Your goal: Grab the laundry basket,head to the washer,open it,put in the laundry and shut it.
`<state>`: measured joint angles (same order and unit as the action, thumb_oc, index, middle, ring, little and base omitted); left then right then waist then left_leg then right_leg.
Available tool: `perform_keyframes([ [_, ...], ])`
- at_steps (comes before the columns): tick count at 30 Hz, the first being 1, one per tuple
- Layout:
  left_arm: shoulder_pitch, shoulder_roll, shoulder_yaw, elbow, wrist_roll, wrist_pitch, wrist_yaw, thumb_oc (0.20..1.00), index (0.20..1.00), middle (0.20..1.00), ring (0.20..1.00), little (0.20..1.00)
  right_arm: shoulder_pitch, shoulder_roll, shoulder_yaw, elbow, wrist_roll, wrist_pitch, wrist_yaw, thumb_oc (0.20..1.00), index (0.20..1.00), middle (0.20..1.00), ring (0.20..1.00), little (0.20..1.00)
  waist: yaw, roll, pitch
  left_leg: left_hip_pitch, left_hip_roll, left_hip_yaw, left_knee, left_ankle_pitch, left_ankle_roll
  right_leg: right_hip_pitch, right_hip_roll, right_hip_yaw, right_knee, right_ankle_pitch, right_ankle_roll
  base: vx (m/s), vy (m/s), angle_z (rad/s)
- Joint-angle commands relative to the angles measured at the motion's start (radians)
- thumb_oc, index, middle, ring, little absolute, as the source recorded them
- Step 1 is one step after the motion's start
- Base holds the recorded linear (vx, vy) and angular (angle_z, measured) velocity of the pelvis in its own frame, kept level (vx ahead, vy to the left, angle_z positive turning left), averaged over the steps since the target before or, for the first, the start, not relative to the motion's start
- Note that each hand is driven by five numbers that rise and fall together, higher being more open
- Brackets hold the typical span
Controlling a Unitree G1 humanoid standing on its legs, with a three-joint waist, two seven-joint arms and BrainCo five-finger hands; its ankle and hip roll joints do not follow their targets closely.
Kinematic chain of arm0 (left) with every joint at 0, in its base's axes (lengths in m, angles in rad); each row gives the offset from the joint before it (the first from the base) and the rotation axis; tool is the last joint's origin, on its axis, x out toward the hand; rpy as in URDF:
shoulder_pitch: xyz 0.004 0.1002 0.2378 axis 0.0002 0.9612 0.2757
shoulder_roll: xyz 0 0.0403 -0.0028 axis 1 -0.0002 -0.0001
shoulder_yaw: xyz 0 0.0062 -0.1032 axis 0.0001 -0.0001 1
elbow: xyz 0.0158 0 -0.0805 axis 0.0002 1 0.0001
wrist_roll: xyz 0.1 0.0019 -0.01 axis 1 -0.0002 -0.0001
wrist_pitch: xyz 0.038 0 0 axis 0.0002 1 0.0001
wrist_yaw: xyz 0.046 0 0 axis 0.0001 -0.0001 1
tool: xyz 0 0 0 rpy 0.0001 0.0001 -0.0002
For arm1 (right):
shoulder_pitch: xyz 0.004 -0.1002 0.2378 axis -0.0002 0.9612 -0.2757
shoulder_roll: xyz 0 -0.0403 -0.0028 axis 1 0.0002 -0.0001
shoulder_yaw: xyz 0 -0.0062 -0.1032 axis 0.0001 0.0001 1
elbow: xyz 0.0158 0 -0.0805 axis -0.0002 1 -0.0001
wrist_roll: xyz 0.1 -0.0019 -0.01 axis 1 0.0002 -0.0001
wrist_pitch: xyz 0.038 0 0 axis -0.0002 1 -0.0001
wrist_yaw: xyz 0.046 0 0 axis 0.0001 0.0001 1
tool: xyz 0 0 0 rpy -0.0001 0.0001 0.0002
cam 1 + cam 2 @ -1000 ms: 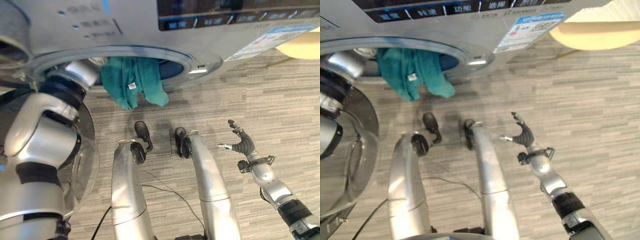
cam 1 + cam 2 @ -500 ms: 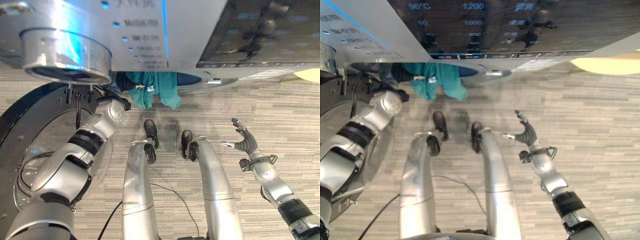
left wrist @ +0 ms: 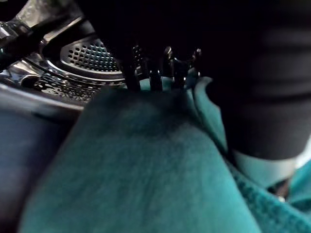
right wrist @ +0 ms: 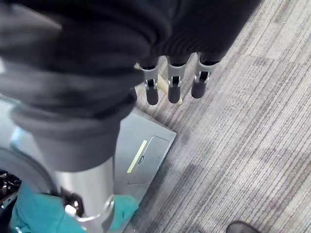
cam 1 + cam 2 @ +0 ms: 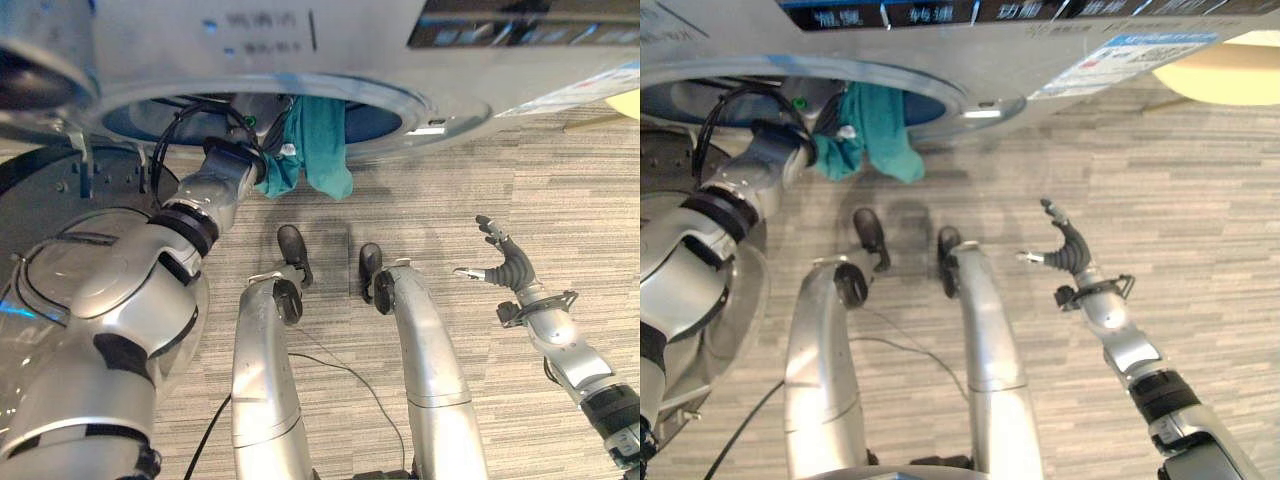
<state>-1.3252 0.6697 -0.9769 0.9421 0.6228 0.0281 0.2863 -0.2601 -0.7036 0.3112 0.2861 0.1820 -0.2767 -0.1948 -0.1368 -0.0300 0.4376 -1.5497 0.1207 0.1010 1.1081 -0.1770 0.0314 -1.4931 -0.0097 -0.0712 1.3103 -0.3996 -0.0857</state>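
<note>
The washer [image 5: 440, 108] stands with its round glass door [image 5: 60, 270] swung open to my left. A teal cloth [image 5: 322, 150] hangs out over the lower rim of the opening. My left arm reaches into that opening, and my left hand [image 5: 262, 112] is inside against the cloth's upper end. The left wrist view has the teal cloth [image 3: 146, 160] bunched right under that hand, with the perforated drum [image 3: 92, 56] just beyond. My right hand [image 5: 503, 268] hovers open above the floor at the right, holding nothing, its fingers [image 4: 170, 85] straight.
Grey striped carpet [image 5: 560, 190] covers the floor in front of the washer. A pale yellow round object [image 5: 1230, 70] sits at the far right beside the washer. The open door takes up the room at my left side.
The camera has shifted. My left arm has drawn partly back out of the washer opening, and the cloth is gathered closer to the hand. The right hand stays open in about the same place.
</note>
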Motion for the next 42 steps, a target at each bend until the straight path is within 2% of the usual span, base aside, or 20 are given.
perform_keyframes([
  [1, -0.044, -0.087, 0.105, -0.010, -0.224, -0.034, 0.088, 0.200, 0.200, 0.200, 0.200, 0.200, 0.065, 0.015, -0.012, -0.078, 0.027, -0.026, -0.016, 1.000, 1.000, 1.000, 1.000, 1.000, -0.052, 0.031, -0.006, 0.012, 0.031, -0.093, 0.064, -0.079, -0.022, 0.030, 0.038, 0.042, -0.154, 0.096, 0.067, 0.00, 0.000, 0.00],
  [5, -0.026, -0.104, 0.152, -0.065, -0.344, -0.060, 0.129, 0.200, 0.200, 0.200, 0.200, 0.200, 0.065, 0.061, -0.002, -0.043, -0.001, -0.013, -0.039, 1.000, 1.000, 1.000, 1.000, 1.000, -0.045, 0.037, -0.009, 0.014, 0.027, -0.093, 0.059, -0.078, -0.021, 0.032, 0.036, 0.041, -0.155, 0.093, 0.066, 0.00, 0.000, 0.00],
  [8, 0.015, -0.097, 0.256, -0.136, -0.531, -0.103, 0.167, 0.200, 0.200, 0.200, 0.200, 0.200, 0.056, 0.097, -0.003, -0.021, -0.018, -0.004, -0.059, 1.000, 1.000, 1.000, 1.000, 1.000, -0.034, 0.043, -0.018, 0.022, 0.022, -0.090, 0.054, -0.082, -0.020, 0.043, 0.033, 0.039, -0.159, 0.085, 0.063, 0.00, -0.002, -0.01],
  [16, 0.077, -0.077, 0.365, -0.210, -0.595, -0.116, 0.252, 0.200, 0.200, 0.200, 0.200, 0.200, 0.046, 0.124, -0.014, -0.025, -0.036, -0.006, -0.074, 1.000, 1.000, 1.000, 1.000, 1.000, -0.027, 0.044, -0.040, 0.034, 0.022, -0.086, 0.043, -0.087, -0.023, 0.055, 0.031, 0.040, -0.163, 0.079, 0.062, 0.00, 0.000, 0.00],
  [22, 0.000, -0.087, 0.452, -0.125, -0.733, -0.130, 0.337, 0.200, 0.200, 0.200, 0.200, 0.200, 0.032, 0.132, -0.007, -0.040, -0.038, -0.015, -0.077, 1.000, 1.000, 1.000, 1.000, 1.000, -0.039, 0.037, -0.054, 0.036, 0.025, -0.085, 0.027, -0.087, -0.024, 0.056, 0.031, 0.041, -0.180, 0.082, 0.063, 0.00, 0.000, 0.00],
  [23, -0.040, -0.093, 0.489, -0.122, -0.805, -0.149, 0.366, 0.200, 0.200, 0.200, 0.200, 0.200, 0.028, 0.133, -0.003, -0.047, -0.035, -0.017, -0.080, 1.000, 1.000, 1.000, 1.000, 1.000, -0.044, 0.034, -0.058, 0.033, 0.024, -0.087, 0.025, -0.086, -0.024, 0.054, 0.034, 0.041, -0.184, 0.081, 0.063, 0.00, 0.000, 0.00],
  [26, -0.076, -0.090, 0.510, -0.131, -0.837, -0.165, 0.403, 0.200, 0.200, 0.200, 0.200, 0.200, 0.025, 0.126, 0.000, -0.061, -0.035, -0.019, -0.078, 1.000, 1.000, 1.000, 1.000, 1.000, -0.049, 0.032, -0.061, 0.027, 0.025, -0.091, 0.029, -0.087, -0.025, 0.050, 0.035, 0.042, -0.184, 0.081, 0.064, 0.00, 0.000, 0.00],
  [27, -0.091, -0.087, 0.521, -0.133, -0.844, -0.167, 0.426, 0.200, 0.200, 0.200, 0.200, 0.200, 0.024, 0.120, 0.001, -0.072, -0.037, -0.022, -0.075, 1.000, 1.000, 1.000, 1.000, 1.000, -0.052, 0.031, -0.063, 0.024, 0.026, -0.092, 0.032, -0.088, -0.026, 0.048, 0.036, 0.042, -0.184, 0.082, 0.065, 0.02, 0.027, -0.05],
  [28, -0.128, -0.092, 0.541, -0.128, -0.855, -0.172, 0.514, 0.200, 0.200, 0.200, 0.200, 0.200, 0.018, 0.109, 0.017, -0.092, -0.039, -0.030, -0.076, 1.000, 1.000, 1.000, 1.000, 1.000, -0.058, 0.028, -0.066, 0.020, 0.028, -0.095, 0.035, -0.089, -0.027, 0.044, 0.039, 0.044, -0.182, 0.083, 0.066, 0.02, 0.027, -0.07],
  [29, -0.128, -0.092, 0.541, -0.128, -0.855, -0.172, 0.514, 0.200, 0.200, 0.200, 0.200, 0.200, 0.018, 0.109, 0.017, -0.092, -0.039, -0.030, -0.076, 1.000, 1.000, 1.000, 1.000, 1.000, -0.058, 0.028, -0.066, 0.020, 0.028, -0.095, 0.035, -0.089, -0.027, 0.044, 0.039, 0.044, -0.182, 0.083, 0.066, 0.03, 0.052, -0.04],
  [30, -0.158, -0.099, 0.542, -0.136, -0.843, -0.165, 0.576, 0.200, 0.200, 0.200, 0.200, 0.200, 0.013, 0.094, 0.030, -0.104, -0.046, -0.036, -0.078, 1.000, 1.000, 1.000, 1.000, 1.000, -0.065, 0.027, -0.068, 0.016, 0.030, -0.096, 0.037, -0.089, -0.027, 0.042, 0.038, 0.045, -0.181, 0.086, 0.067, 0.01, 0.051, -0.04],
  [31, -0.178, -0.099, 0.530, -0.133, -0.830, -0.160, 0.594, 0.200, 0.200, 0.200, 0.200, 0.200, 0.008, 0.084, 0.036, -0.108, -0.046, -0.039, -0.079, 1.000, 1.000, 1.000, 1.000, 1.000, -0.069, 0.027, -0.068, 0.013, 0.031, -0.095, 0.036, -0.088, -0.027, 0.040, 0.038, 0.045, -0.184, 0.089, 0.069, 0.01, 0.069, -0.06],
  [32, -0.197, -0.098, 0.512, -0.121, -0.819, -0.154, 0.595, 0.520, 0.520, 0.520, 0.520, 0.520, 0.002, 0.072, 0.041, -0.112, -0.043, -0.044, -0.078, 1.000, 1.000, 1.000, 1.000, 1.000, -0.072, 0.028, -0.068, 0.013, 0.032, -0.094, 0.033, -0.086, -0.026, 0.039, 0.037, 0.046, -0.186, 0.091, 0.070, 0.00, 0.052, -0.09],
  [33, -0.213, -0.092, 0.495, -0.116, -0.809, -0.149, 0.590, 1.000, 1.000, 1.000, 1.000, 1.000, -0.002, 0.060, 0.043, -0.121, -0.044, -0.046, -0.077, 1.000, 1.000, 1.000, 1.000, 1.000, -0.075, 0.029, -0.070, 0.013, 0.033, -0.095, 0.033, -0.086, -0.026, 0.039, 0.038, 0.046, -0.187, 0.092, 0.071, 0.00, 0.045, -0.11],
  [37, -0.260, -0.077, 0.399, -0.065, -0.796, -0.120, 0.459, 1.000, 1.000, 1.000, 1.000, 1.000, -0.008, 0.027, 0.038, -0.132, -0.034, -0.042, -0.067, 1.000, 1.000, 1.000, 1.000, 1.000, -0.080, 0.040, -0.078, 0.011, 0.032, -0.092, 0.022, -0.076, -0.027, 0.041, 0.035, 0.047, -0.195, 0.097, 0.075, 0.00, 0.020, -0.04],
  [39, -0.257, -0.064, 0.350, -0.057, -0.745, -0.104, 0.383, 1.000, 1.000, 1.000, 1.000, 1.000, -0.006, 0.023, 0.030, -0.134, -0.033, -0.034, -0.058, 1.000, 1.000, 1.000, 1.000, 1.000, -0.076, 0.044, -0.083, 0.016, 0.031, -0.091, 0.022, -0.072, -0.027, 0.047, 0.035, 0.045, -0.194, 0.097, 0.075, 0.00, 0.000, 0.00],
  [42, -0.157, -0.075, 0.311, -0.083, -0.648, -0.076, 0.271, 1.000, 1.000, 1.000, 1.000, 1.000, -0.004, 0.019, 0.012, -0.131, -0.032, -0.016, -0.041, 1.000, 1.000, 1.000, 1.000, 1.000, -0.063, 0.046, -0.094, 0.053, 0.036, -0.083, 0.033, -0.083, -0.024, 0.080, 0.033, 0.043, -0.182, 0.082, 0.071, 0.00, 0.000, 0.00],
])
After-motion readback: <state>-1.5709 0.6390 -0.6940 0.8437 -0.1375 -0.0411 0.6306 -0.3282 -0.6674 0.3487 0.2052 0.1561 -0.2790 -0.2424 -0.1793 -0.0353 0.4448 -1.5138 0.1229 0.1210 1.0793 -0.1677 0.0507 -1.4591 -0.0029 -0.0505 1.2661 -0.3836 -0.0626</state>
